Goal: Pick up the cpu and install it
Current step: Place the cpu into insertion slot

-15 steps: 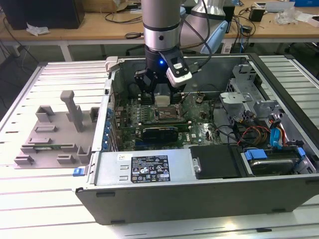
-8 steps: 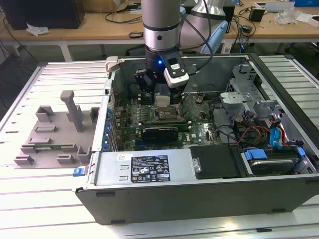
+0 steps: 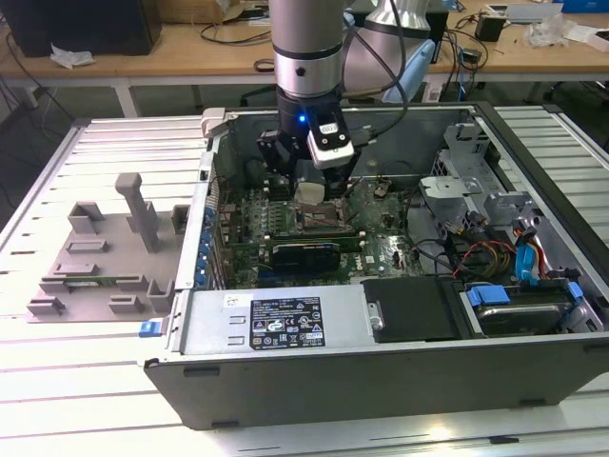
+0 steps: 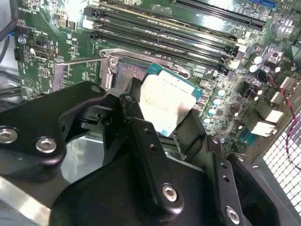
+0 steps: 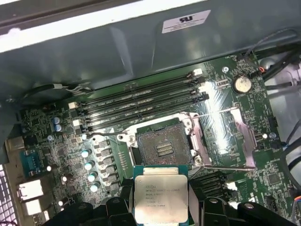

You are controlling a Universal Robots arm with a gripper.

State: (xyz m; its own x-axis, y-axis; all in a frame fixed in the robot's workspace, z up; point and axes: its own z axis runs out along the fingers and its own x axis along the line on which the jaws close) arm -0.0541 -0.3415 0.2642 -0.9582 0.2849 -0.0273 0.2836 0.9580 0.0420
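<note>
Gripper [image 5: 162, 212] pinching cpu [image 5: 161, 195] by edges. Chip hangs over motherboard [image 5: 70, 141], just beside open socket [image 5: 164, 146], not seated. Risk: tilt or misalignment on lowering, so corner catches frame and contacts bend.

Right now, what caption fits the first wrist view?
End effector holds the cpu chip close to the open socket.

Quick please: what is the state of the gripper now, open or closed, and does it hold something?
Gripper: jaws closed on the cpu, held close to the open socket.
</note>
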